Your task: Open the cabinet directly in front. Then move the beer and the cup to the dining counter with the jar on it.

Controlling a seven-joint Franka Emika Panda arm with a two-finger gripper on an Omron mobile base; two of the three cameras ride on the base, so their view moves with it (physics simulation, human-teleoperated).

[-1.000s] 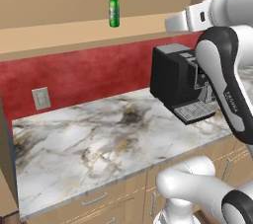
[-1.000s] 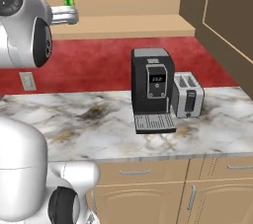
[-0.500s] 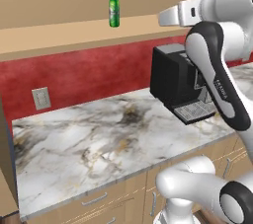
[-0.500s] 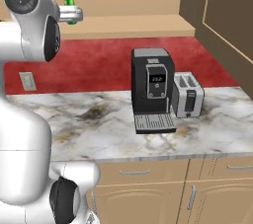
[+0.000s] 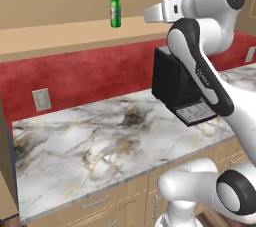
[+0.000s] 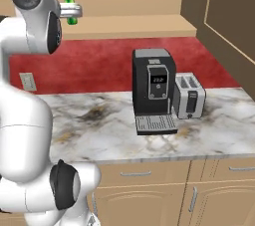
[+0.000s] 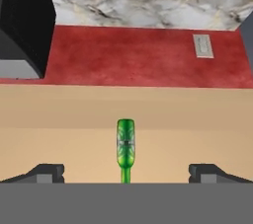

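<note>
On the open cabinet shelf (image 5: pixel 75 33) above the marble bench (image 5: pixel 100 141), the beer (image 5: pixel 115 6) stands upright, and your tool (image 7: pixel 126 171) has its jaws wide and empty, lined up on either side of the bottle but short of it. You are on the reach for the beer: I judge the next move is to advance until the jaws bracket the glass, then close. The small label is too blurred to read.
</note>
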